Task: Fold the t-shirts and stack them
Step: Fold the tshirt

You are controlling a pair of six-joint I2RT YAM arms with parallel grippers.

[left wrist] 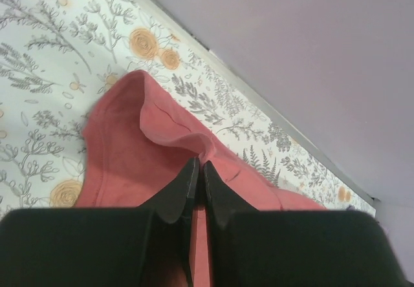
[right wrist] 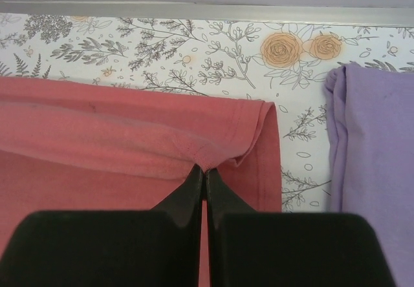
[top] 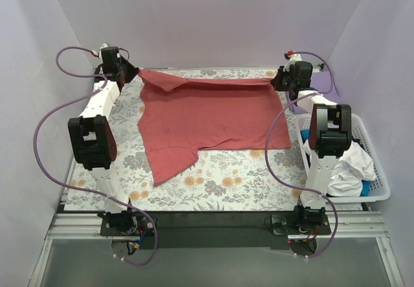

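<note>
The salmon-red t-shirt (top: 207, 119) lies spread across the far half of the floral cloth, its far edge lifted and stretched between both grippers. My left gripper (top: 132, 74) is shut on the shirt's far left corner; in the left wrist view (left wrist: 198, 164) the cloth (left wrist: 129, 158) bunches at the tips. My right gripper (top: 277, 79) is shut on the far right corner (right wrist: 206, 169), where the red hem (right wrist: 129, 132) folds over. A lavender-purple t-shirt (right wrist: 375, 164) lies just right of it, also seen at the back right (top: 320, 80).
A white slatted basket (top: 372, 170) with white and blue clothes stands at the right, behind the right arm. The floral table cloth (top: 226, 177) covers the table. Purple walls enclose the back and sides; the table's far edge (right wrist: 194, 10) is close.
</note>
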